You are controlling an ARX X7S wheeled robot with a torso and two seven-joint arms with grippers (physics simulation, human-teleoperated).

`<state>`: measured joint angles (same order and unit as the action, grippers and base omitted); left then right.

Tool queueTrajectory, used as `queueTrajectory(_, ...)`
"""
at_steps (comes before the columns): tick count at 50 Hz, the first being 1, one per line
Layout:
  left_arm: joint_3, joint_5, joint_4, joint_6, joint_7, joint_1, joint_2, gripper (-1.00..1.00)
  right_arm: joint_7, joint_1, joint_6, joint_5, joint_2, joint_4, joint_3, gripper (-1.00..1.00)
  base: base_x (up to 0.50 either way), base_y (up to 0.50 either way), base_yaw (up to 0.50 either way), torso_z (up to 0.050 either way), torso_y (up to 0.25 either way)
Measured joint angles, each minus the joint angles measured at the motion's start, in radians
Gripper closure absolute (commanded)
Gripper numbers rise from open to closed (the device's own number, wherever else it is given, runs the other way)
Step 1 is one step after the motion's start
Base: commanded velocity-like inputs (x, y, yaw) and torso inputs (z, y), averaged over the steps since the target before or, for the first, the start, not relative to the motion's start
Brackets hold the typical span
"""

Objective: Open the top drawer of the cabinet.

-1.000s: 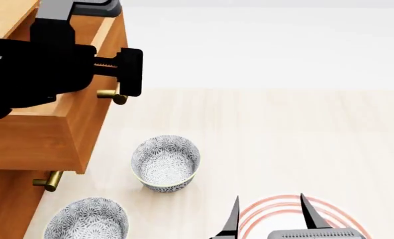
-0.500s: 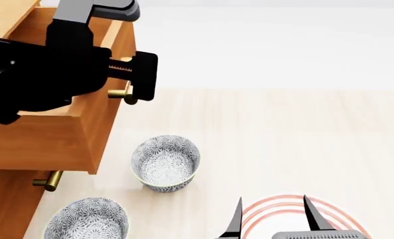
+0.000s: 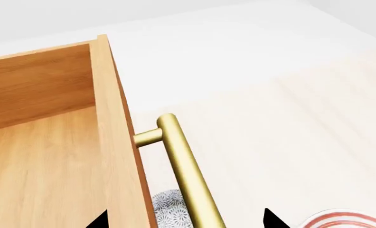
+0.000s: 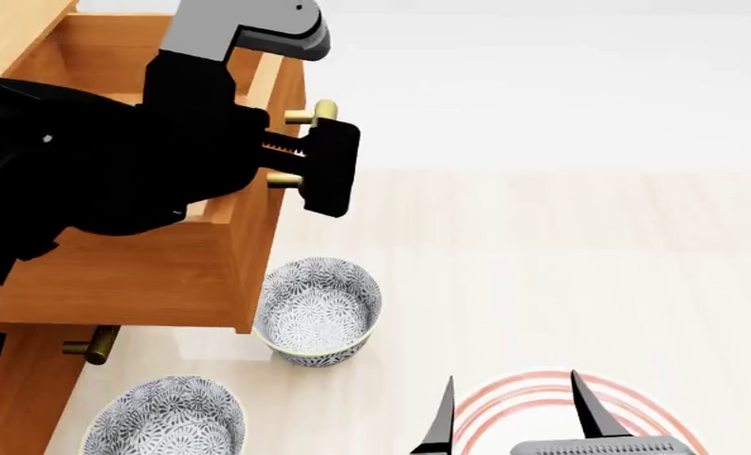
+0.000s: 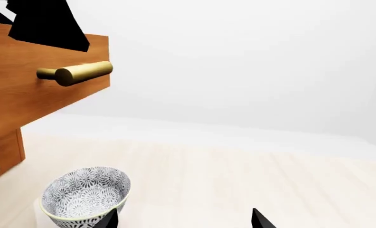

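Note:
The top drawer of the cabinet stands pulled well out, with its lighter wooden inside showing. My left gripper is open and straddles the drawer's front board and its brass bar handle: one fingertip is inside the drawer, the other beyond the handle. The handle's ends show beside the outer finger. The right wrist view shows the drawer front and handle. My right gripper is open and empty low over the floor, and it also shows in its own wrist view.
A patterned bowl sits just below the opened drawer's front corner, and a second bowl lies nearer me. A red-ringed plate lies under my right gripper. A lower drawer's brass handle sticks out from the cabinet.
The top drawer has slid farther out of the cabinet, to the right in the head view, together with my left gripper. My right gripper has barely moved.

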<state>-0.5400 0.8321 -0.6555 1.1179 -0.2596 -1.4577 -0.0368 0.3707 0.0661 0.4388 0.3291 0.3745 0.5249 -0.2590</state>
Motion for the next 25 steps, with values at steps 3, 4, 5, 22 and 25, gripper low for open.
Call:
queueTrajectory(3,-0.021,0.027,0.009,0.0,-0.024,-0.002,-0.005,-1.0,0.001,0.002,0.003,0.0,0.0,0.003,-0.004,-1.0,0.0,0.0,0.0,0.0,0.0)
queueTrajectory(4,-0.029,0.036,0.011,0.0,-0.031,-0.003,-0.007,-1.0,0.002,0.003,0.005,0.0,0.0,0.004,-0.005,-1.0,0.0,0.0,0.0,0.0,0.0)
queueTrajectory(5,-0.036,0.045,0.013,-0.002,-0.039,-0.004,-0.008,-1.0,0.002,0.004,0.006,0.0,0.001,0.005,-0.005,-1.0,0.0,0.0,0.0,0.0,0.0)
queueTrajectory(22,-0.243,0.243,-0.006,-0.072,-0.133,-0.058,-0.041,-1.0,0.009,-0.002,0.011,0.001,0.01,0.016,-0.008,-1.0,0.0,0.0,0.0,0.0,0.0)
queueTrajectory(25,-0.276,0.276,-0.016,-0.08,-0.148,-0.071,-0.042,-1.0,0.009,-0.004,0.01,0.002,0.012,0.017,-0.006,-1.0,0.0,0.0,0.0,0.0,0.0)
